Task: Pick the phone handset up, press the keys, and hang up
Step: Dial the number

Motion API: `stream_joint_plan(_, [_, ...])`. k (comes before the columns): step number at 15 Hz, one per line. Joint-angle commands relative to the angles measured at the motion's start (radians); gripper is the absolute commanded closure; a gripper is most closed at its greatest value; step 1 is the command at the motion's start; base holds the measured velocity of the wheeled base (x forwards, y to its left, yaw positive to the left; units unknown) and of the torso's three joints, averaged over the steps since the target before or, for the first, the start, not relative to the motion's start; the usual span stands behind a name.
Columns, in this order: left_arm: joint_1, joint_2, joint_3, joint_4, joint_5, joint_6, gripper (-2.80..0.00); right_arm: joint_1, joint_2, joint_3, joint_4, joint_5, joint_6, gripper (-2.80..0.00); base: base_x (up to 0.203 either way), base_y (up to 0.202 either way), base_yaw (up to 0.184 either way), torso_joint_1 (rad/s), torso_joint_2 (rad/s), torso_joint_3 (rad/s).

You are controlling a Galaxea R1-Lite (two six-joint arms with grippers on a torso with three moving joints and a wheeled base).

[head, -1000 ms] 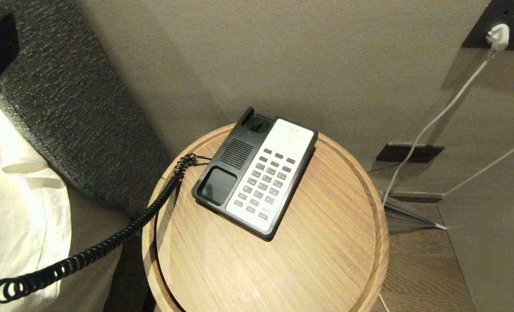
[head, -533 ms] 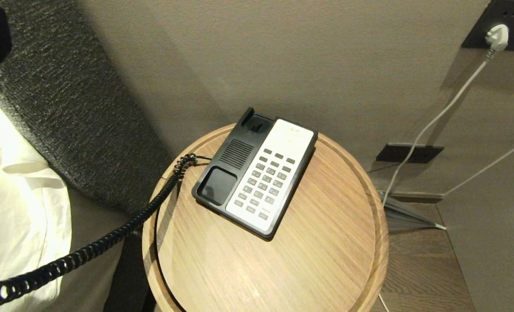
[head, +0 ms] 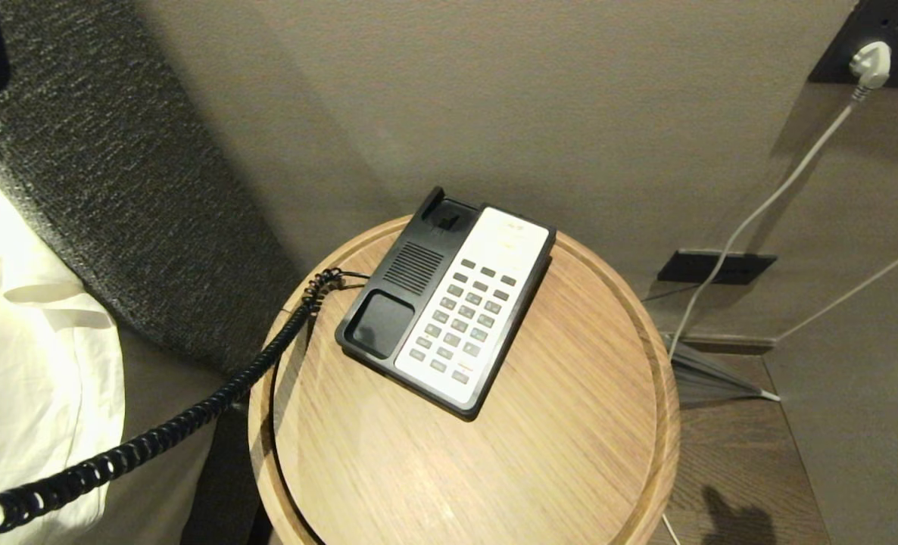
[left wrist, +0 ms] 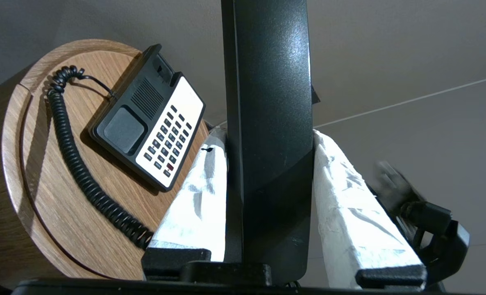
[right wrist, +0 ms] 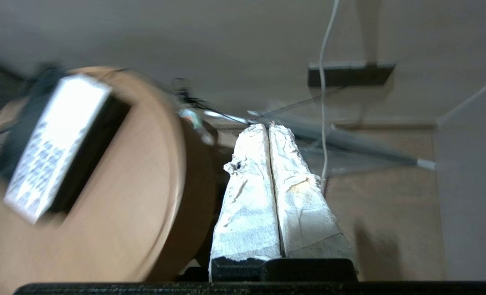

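Between the white-wrapped fingers [left wrist: 198, 192] of the left end effector [left wrist: 267, 139], the long glossy black plastic phone handset [left wrist: 269, 123] is clamped, held off to the left of the round wooden bench [head: 570, 424]. Its black coiled cord [head: 191, 412] trails across the bench rim to the black-and-white phone base [head: 388, 303], whose small grey rectangular keys [head: 460, 318] face up in the white faceplate. Beside the bench, the right end effector [right wrist: 269, 128] has its fingers pressed together, empty.

You will find no legible text: the keys [head: 465, 318] and the white faceplate [head: 506, 235] (faint marks only) cannot be read.
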Motion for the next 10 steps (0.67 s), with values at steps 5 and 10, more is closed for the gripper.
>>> stream_joint_plan(5, [0.000,-0.010,0.011,-0.001,0.000,-0.006,0.00,0.479,0.531,-0.110,-0.242,-0.294,0.064,0.00,0.000,0.000,0.000,0.000,0.00,0.000])
stream_joint_plan(10, [0.000,-0.014,0.011,-0.001,0.000,-0.008,0.00,0.779,0.690,-0.211,-0.281,-0.515,0.138,0.00,0.000,0.000,0.000,0.000,0.00,0.000])
